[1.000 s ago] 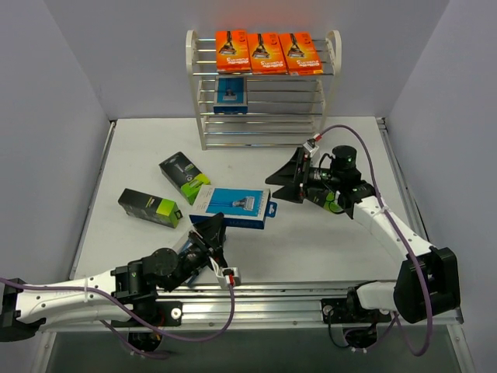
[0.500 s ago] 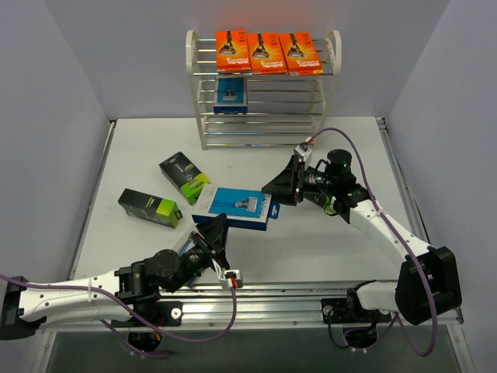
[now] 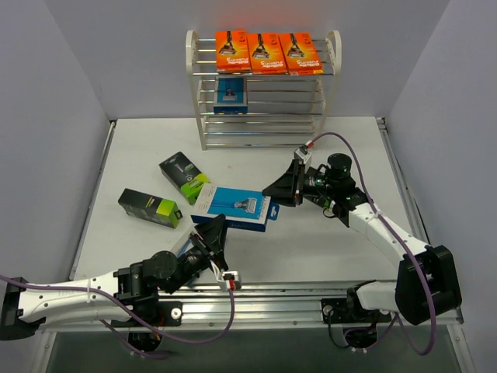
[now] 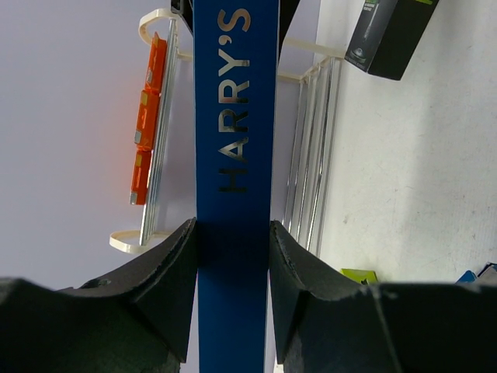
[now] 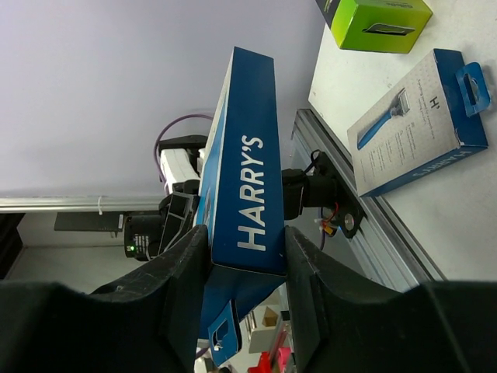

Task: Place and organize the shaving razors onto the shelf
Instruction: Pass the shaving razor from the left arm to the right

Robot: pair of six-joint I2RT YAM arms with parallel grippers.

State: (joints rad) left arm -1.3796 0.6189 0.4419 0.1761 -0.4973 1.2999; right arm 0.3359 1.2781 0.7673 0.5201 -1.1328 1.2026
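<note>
Shelf (image 3: pixel 272 124) is carrying 3 orange cards (image 3: pixel 268 52) up top, 1 blue pack (image 3: pixel 231 93) a tier below. L end effector (image 3: pixel 216 231) & R end effector (image 3: pixel 273 189) are both clamping a 2nd blue pack (image 3: pixel 233 207) mid-table (image 3: pixel 326 241), prob. a handover. 3rd blue pack (image 5: pixel 419 116) & 3 boxes (image 3: pixel 184 177) (image 3: pixel 149 207) are lying loose; approx. halfway.

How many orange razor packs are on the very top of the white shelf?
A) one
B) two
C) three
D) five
C: three orange packs lie side by side along the top tier of the shelf.
</note>
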